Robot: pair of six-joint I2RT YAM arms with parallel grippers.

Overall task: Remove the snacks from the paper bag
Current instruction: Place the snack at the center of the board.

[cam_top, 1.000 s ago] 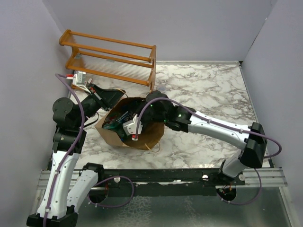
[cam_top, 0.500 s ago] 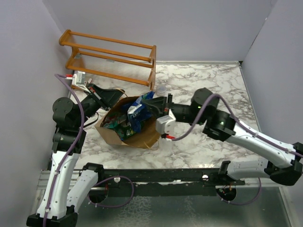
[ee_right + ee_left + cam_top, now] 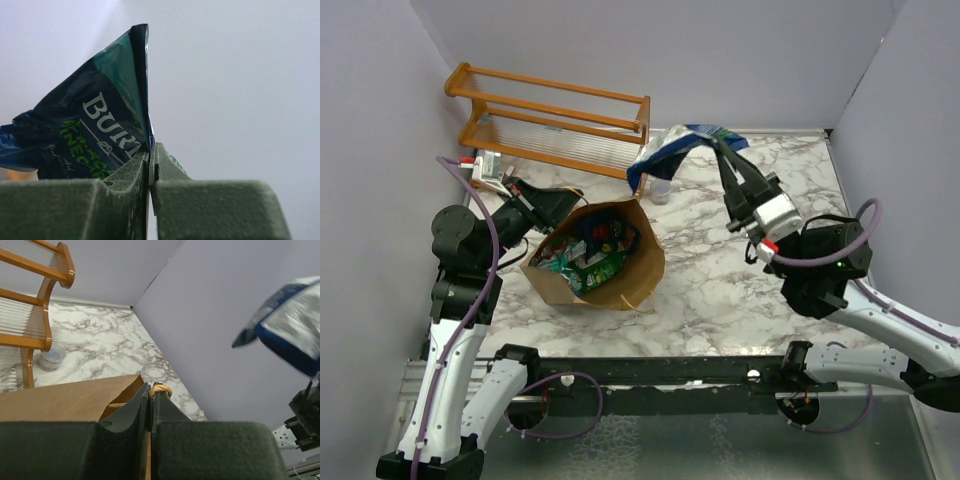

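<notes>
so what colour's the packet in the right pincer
Dark blue packet with white and green print; best in right wrist view.

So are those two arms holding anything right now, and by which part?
Right fingers pinch a blue snack packet by one edge; left fingers pinch the paper bag by its twisted handle.

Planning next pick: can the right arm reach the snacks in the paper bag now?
Probably not yet: the right hand is shut on a blue packet, held aloft. Otherwise the way looks free: the paper bag gapes upward, snacks in view, and the left hand pinches only its twisted handle.
</notes>
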